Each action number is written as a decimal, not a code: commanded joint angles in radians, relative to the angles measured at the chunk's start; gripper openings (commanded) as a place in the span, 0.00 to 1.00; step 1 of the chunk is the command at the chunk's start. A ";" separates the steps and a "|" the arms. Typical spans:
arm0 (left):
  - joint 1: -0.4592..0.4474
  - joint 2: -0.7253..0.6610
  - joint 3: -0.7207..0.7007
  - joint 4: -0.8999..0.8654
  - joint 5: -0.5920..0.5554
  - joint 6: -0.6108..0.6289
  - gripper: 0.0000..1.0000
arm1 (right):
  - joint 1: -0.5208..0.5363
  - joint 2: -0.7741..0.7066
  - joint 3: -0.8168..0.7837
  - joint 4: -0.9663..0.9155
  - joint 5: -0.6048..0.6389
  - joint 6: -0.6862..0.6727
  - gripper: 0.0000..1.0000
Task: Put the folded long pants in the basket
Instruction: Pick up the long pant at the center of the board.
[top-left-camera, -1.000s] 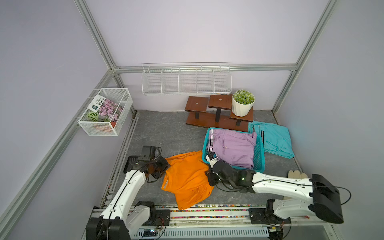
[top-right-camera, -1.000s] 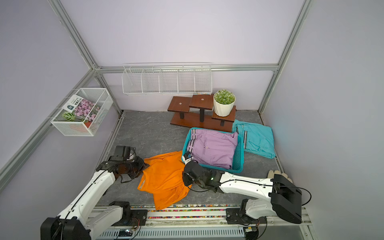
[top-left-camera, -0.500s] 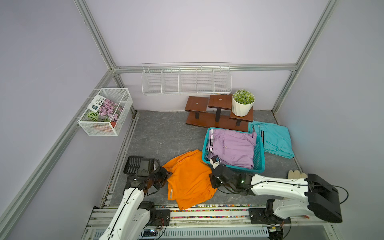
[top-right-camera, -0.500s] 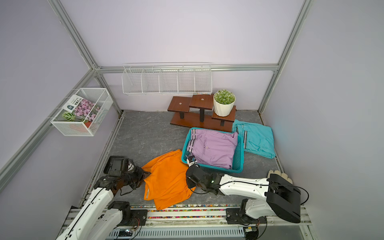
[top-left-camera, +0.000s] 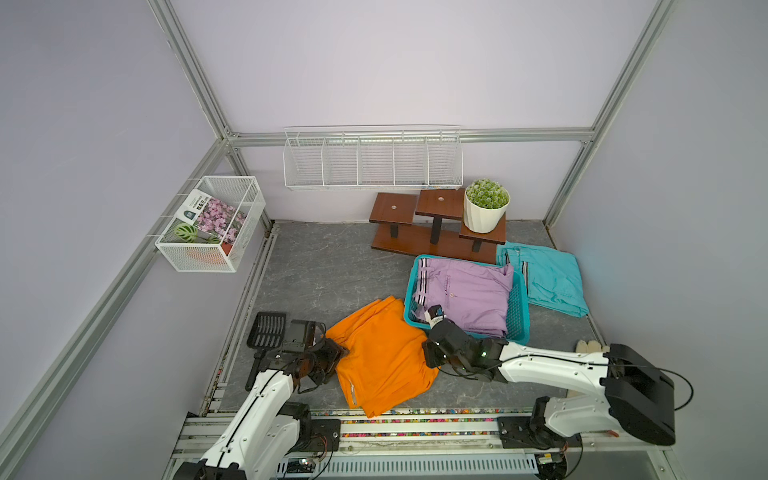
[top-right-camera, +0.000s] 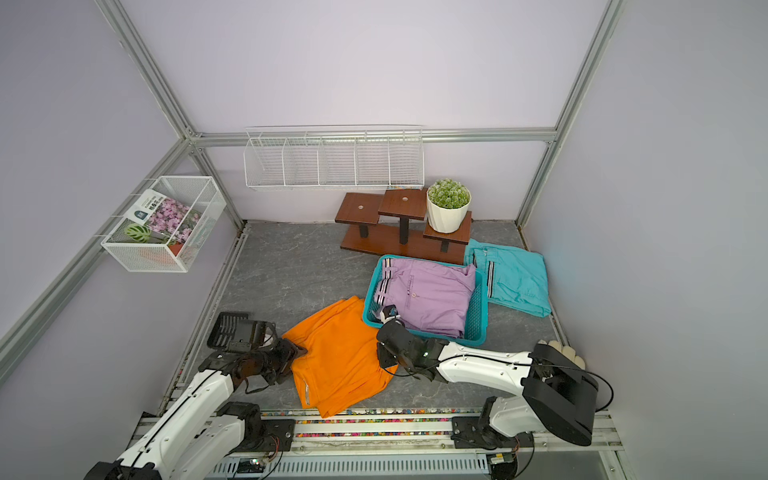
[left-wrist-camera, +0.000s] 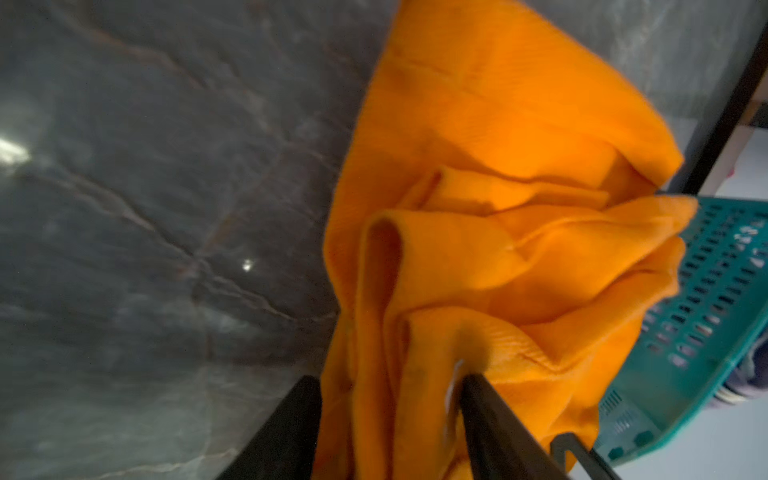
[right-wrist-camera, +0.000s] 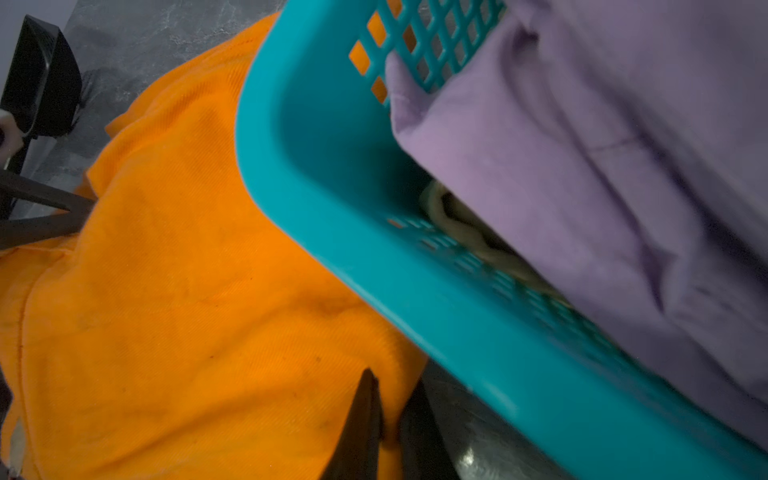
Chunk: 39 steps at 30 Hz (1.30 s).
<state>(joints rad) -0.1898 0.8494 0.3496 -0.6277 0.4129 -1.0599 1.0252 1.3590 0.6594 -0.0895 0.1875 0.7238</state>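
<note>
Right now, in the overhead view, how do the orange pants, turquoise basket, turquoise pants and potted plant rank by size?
Largest: orange pants and turquoise basket, too alike to rank.
Then: turquoise pants.
Smallest: potted plant.

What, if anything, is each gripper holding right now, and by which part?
The right gripper pinches the orange pants at the edge nearest the basket. The left gripper straddles the opposite edge, jaws apart, not clamping.
</note>
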 joint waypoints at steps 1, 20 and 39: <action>-0.028 0.007 -0.002 -0.021 -0.047 0.017 0.73 | -0.017 0.021 0.018 0.024 0.016 -0.014 0.00; -0.054 0.218 -0.069 0.208 -0.093 0.026 0.43 | -0.014 0.083 0.082 0.048 -0.046 -0.026 0.00; -0.057 0.013 0.273 -0.086 -0.153 0.047 0.00 | 0.025 0.048 0.230 -0.012 -0.069 -0.094 0.00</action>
<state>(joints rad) -0.2428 0.9054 0.5320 -0.6231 0.2806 -1.0336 1.0374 1.4387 0.8341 -0.1036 0.1062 0.6666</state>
